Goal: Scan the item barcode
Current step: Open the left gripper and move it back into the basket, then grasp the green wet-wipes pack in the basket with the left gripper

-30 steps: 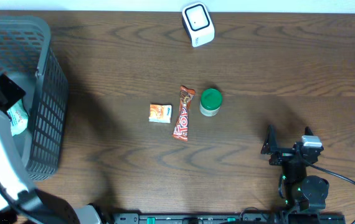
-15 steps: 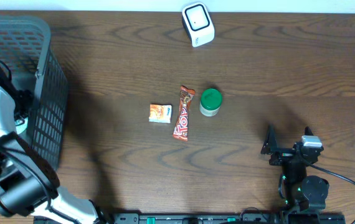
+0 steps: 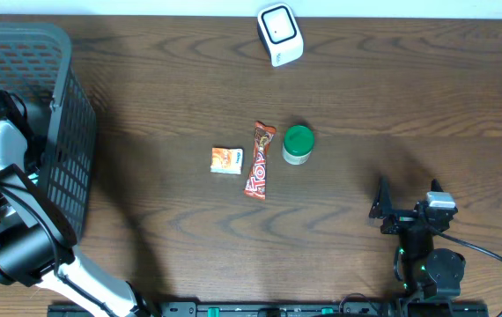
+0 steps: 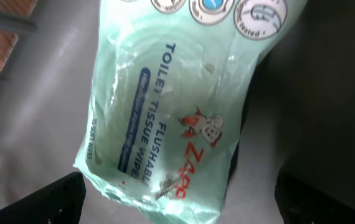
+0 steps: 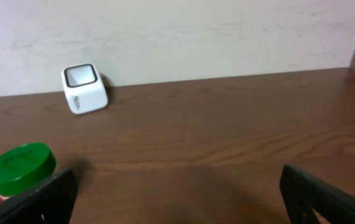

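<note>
A pale green pack of flushable toilet tissue wipes (image 4: 171, 106) lies on the grey basket's floor (image 4: 302, 93). My left gripper (image 4: 184, 202) hangs just above it, open, one dark finger on each side of the pack's lower end and neither touching it. From overhead, the left arm (image 3: 0, 145) shows, reaching down into the basket (image 3: 62, 62). The white scanner (image 3: 280, 33) stands at the table's far edge and also shows as the scanner (image 5: 84, 89) in the right wrist view. My right gripper (image 3: 408, 210) rests open at the front right with nothing between its fingers.
On the table's middle lie a small orange packet (image 3: 226, 159), a red snack bar (image 3: 259, 160) and a green-lidded jar (image 3: 298, 143). The jar (image 5: 20, 167) also shows at the left of the right wrist view. The basket's mesh walls surround the left arm.
The left arm has swung further into the basket and lowered over the wipes pack. The right arm and the items on the table have not moved.
</note>
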`<state>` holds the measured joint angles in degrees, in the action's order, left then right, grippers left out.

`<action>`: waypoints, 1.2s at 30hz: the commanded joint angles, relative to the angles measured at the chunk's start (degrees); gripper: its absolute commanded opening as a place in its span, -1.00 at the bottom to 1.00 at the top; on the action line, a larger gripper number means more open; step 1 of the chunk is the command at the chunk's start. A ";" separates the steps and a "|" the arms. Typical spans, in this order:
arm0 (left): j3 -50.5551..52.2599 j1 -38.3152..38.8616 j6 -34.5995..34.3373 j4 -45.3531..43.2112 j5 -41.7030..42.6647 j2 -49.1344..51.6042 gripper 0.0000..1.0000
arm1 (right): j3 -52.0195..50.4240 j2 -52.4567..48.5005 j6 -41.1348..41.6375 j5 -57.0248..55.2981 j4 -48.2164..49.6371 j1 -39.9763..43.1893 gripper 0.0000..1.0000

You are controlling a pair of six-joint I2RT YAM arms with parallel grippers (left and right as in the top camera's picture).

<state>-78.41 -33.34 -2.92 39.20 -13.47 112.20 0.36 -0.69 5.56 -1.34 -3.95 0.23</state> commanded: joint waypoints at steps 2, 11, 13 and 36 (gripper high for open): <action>0.35 -0.39 0.57 -0.76 -1.05 2.99 0.96 | -0.04 0.31 -0.50 -0.48 -0.17 -0.59 0.99; 0.35 -0.46 0.59 -3.06 -1.18 5.16 0.95 | -0.04 0.31 -0.50 -0.48 -0.17 -0.59 0.99; 0.35 -0.63 0.57 -3.37 -1.16 5.64 0.96 | -0.04 0.31 -0.50 -0.48 -0.17 -0.59 0.99; -0.76 -1.46 1.62 2.29 -1.66 8.26 -0.85 | -0.04 0.31 -0.50 -0.48 -0.17 -0.59 0.99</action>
<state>-82.43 -34.02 -1.45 37.47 -17.28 116.88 0.36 -0.69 5.58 -1.34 -3.95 0.23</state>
